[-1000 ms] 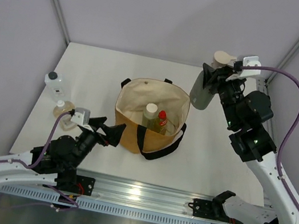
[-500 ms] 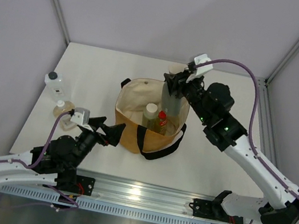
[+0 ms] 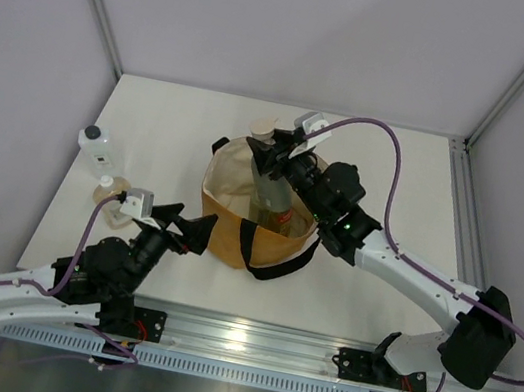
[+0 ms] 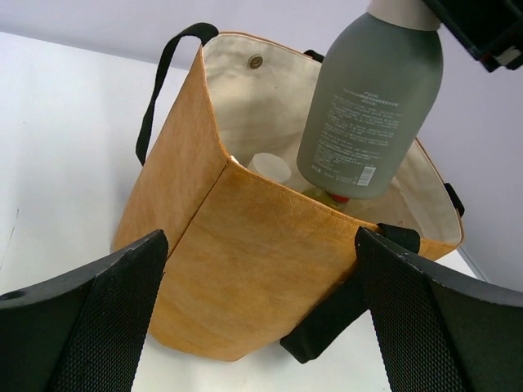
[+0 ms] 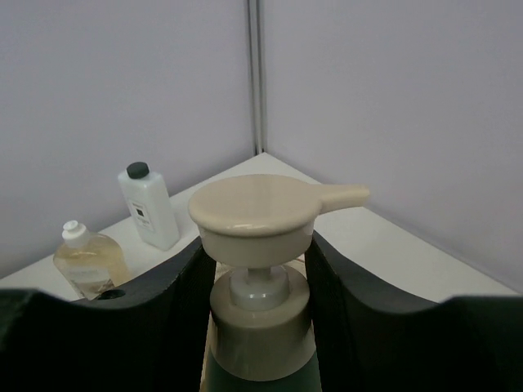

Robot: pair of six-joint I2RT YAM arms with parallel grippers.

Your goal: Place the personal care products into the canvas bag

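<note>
Clear square bottle [image 3: 96, 148] and amber round bottle [image 3: 111, 202] stand just left of the left gripper [image 3: 188, 226], whose textured black fingers are spread wide and empty. The stiff tan canvas bag [image 4: 245, 269] sits just ahead. The right gripper [image 3: 272, 149] pinches the matte grey-green pump bottle [image 4: 372, 106] at its neck, over the bag's cream-lined mouth.

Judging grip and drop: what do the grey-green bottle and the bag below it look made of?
Grey-green bottle: likely frosted matte plastic, with a dull even sheen under white print; frosted glass is not ruled out. Its beige pump cap: smooth moulded plastic, soft gloss. Canvas bag: stiff tan wall with sharp creases, coated fabric or paper-like; cream lining, black webbing straps.
</note>
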